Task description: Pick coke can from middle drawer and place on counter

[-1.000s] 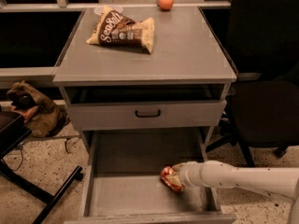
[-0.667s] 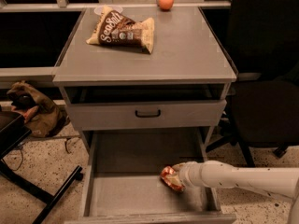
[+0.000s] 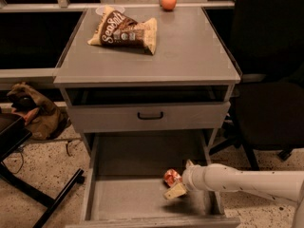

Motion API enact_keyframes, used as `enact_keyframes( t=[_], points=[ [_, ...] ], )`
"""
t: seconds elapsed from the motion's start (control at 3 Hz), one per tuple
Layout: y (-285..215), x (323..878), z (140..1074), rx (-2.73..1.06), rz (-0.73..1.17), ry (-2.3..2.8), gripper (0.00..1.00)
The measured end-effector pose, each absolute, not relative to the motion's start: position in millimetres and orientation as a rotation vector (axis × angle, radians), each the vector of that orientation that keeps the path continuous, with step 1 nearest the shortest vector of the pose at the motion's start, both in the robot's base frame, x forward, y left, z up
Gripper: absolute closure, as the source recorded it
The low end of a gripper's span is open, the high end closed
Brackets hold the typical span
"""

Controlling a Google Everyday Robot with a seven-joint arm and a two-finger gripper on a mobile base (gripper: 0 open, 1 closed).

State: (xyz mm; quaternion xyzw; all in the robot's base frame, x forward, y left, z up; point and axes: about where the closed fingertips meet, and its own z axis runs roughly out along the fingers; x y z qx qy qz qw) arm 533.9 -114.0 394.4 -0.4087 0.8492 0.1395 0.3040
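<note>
The coke can [image 3: 171,176] is a small red can over the right side of the open middle drawer [image 3: 133,201], low in the camera view. My gripper [image 3: 180,178] reaches in from the right on a white arm and is open around the coke can, with one finger [image 3: 175,191] below it and one above. The can sits just above the drawer's bare grey floor. The counter [image 3: 190,46] is the cabinet's flat grey top, above the drawers.
A chip bag [image 3: 124,31] lies on the counter's back left and a round orange fruit [image 3: 168,1] at its back edge. The closed drawer front with a black handle [image 3: 150,115] overhangs the open drawer. A dark chair [image 3: 270,80] stands right; a brown bag [image 3: 33,110] lies on the floor left.
The gripper has opened wide around the can, so its lower finger now shows. The can has stayed about where it was.
</note>
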Motion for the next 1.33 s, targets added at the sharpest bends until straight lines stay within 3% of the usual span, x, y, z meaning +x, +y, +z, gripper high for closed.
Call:
enact_keyframes(
  t=[1.0,1.33],
  points=[
    [-117,529,370,-1.075,0.369,2.307,0.00],
    [-117,529,370,-1.075,0.369,2.307,0.19]
  ],
)
